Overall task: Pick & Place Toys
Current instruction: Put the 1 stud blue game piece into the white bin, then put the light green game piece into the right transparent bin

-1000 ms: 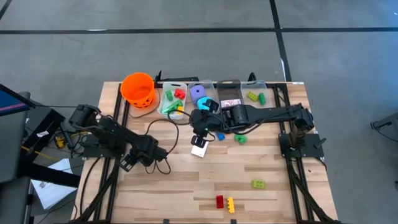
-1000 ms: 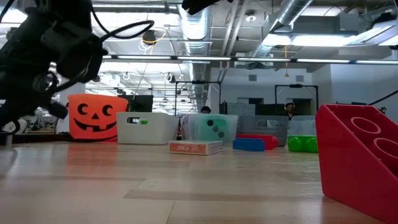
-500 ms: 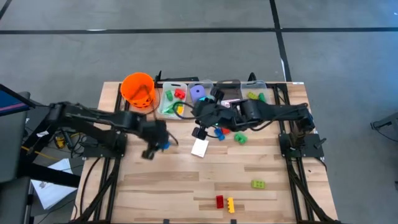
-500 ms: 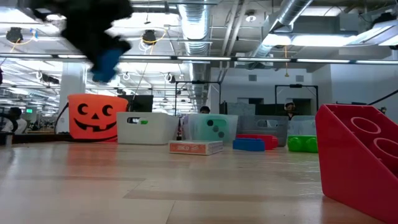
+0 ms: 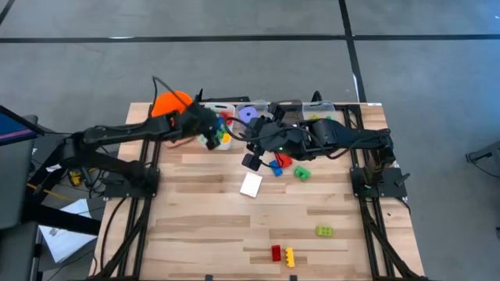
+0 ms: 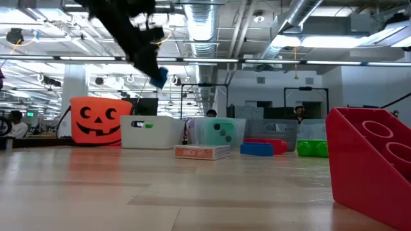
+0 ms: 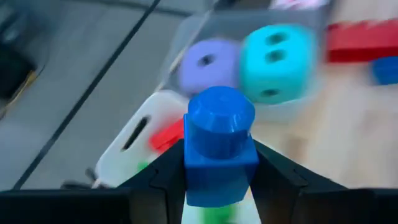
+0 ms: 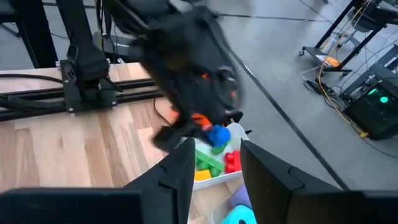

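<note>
The left end effector has swung within the last second from low over the near-left tabletop up to the row of bins at the far edge, and now hangs pinching a small blue plastic brick between its fingers, directly over the clear plastic bin of red, green and yellow bricks. Beside that bin sits the one holding a teal dotted die and a purple die. The brick looks ready to drop. The right end effector, fingers spread and empty, has risen higher above the red-and-white card.
</note>
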